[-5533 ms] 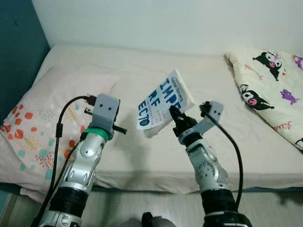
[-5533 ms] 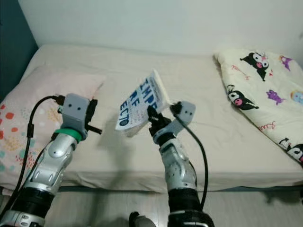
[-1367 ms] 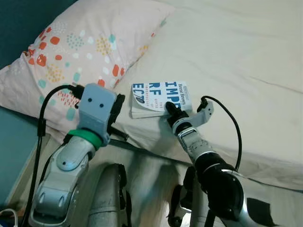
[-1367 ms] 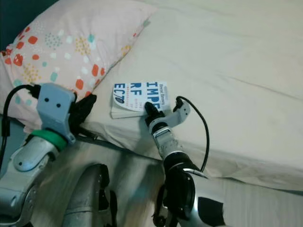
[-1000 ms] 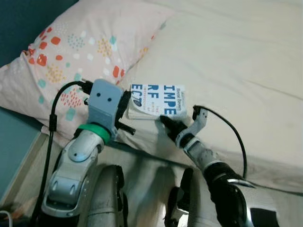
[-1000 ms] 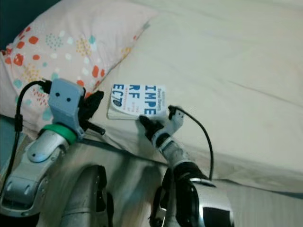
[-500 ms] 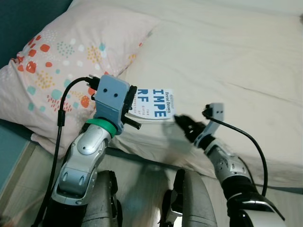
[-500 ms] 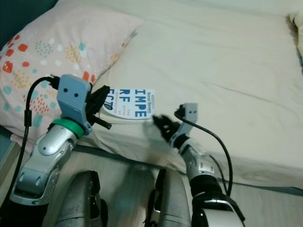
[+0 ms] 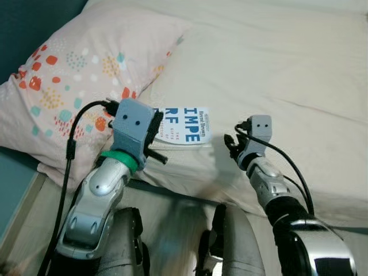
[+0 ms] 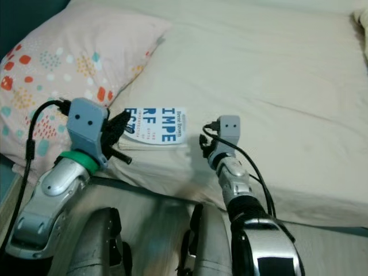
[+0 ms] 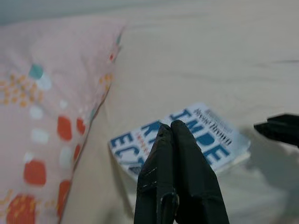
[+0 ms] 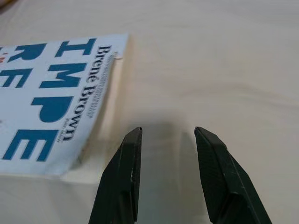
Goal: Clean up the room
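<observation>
A white book with blue lettering (image 9: 188,125) lies flat on the cream bed sheet (image 9: 276,69), close to the bed's front edge and beside the pillow. My right gripper (image 12: 168,131) is open and empty. It sits just right of the book (image 12: 46,93), low over the sheet, a short gap away from the cover. My left gripper (image 11: 170,126) is shut with nothing in it and hovers over the book's left end (image 11: 219,142), next to the pillow. From the head, my left arm's wrist block covers part of the book's left side.
A pink pillow with coloured dots (image 9: 75,69) lies at the left, a small gap away from the book's corner. The bed's front edge (image 9: 190,190) runs just below both grippers, with my legs and the floor beneath. A dark teal wall (image 9: 23,23) stands at far left.
My right gripper carried the book down, laid it flat on the sheet, let go and drew back to the right. The left gripper moved in over the book. The camera tilted down.
</observation>
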